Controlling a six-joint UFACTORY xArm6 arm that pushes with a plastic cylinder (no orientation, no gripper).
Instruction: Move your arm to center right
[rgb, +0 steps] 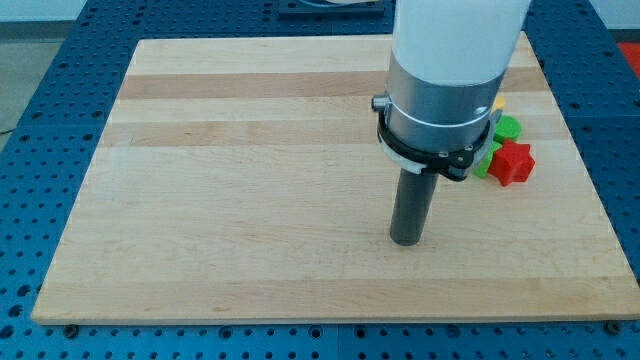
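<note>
My tip (405, 240) rests on the wooden board (250, 200), right of the board's middle and toward the view's bottom. A red star-shaped block (512, 163) lies to the upper right of the tip, well apart from it. A green block (506, 128) sits just above the red one, with another green piece (483, 163) at the red block's left side, partly hidden by my arm (450, 70). A sliver of a yellow block (497, 104) shows at the arm's right edge.
The board lies on a blue perforated table (40, 120). The board's right edge (590, 190) runs close to the blocks.
</note>
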